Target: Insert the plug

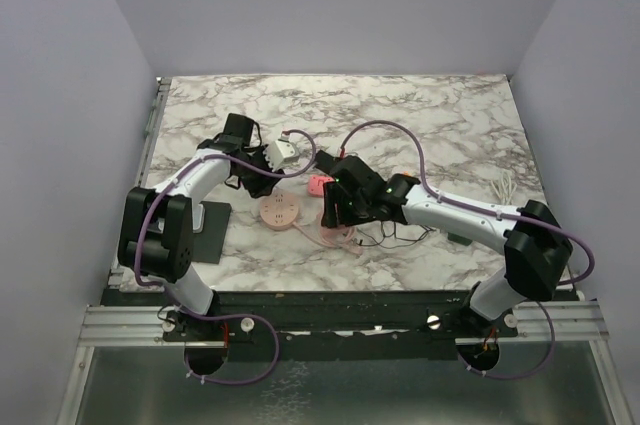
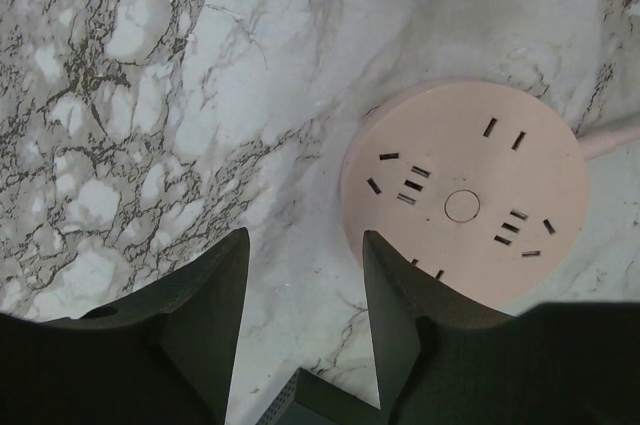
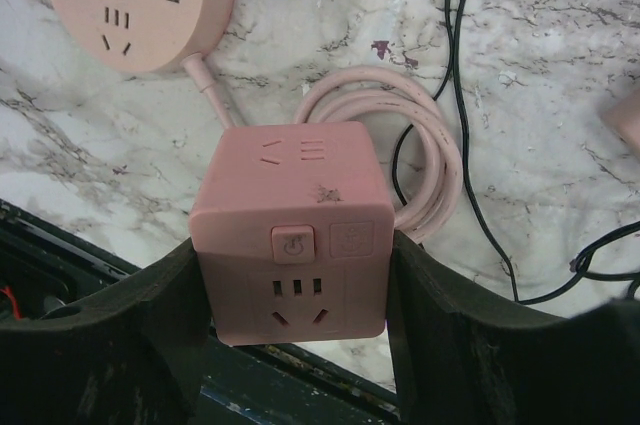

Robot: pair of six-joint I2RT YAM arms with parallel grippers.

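My right gripper [image 3: 295,245] is shut on a pink cube socket [image 3: 290,195] and holds it just above the marble; the top view shows it at the table's middle [image 1: 335,207]. A pink cord [image 3: 420,135] lies coiled behind it. A round pink socket disc [image 2: 465,200] lies flat to the left [image 1: 278,212]. My left gripper [image 2: 304,237] is open and empty above bare marble, with its right finger [image 2: 395,315] over the disc's edge. A small pink-red piece [image 1: 318,185], possibly the plug, lies between the disc and the cube.
A white block [image 1: 282,152] sits by my left wrist. Thin black wires [image 3: 470,145] trail right of the cube [image 1: 400,235]. A white cable [image 1: 505,185] lies at the far right. The table's dark near edge [image 3: 60,265] is just below the cube.
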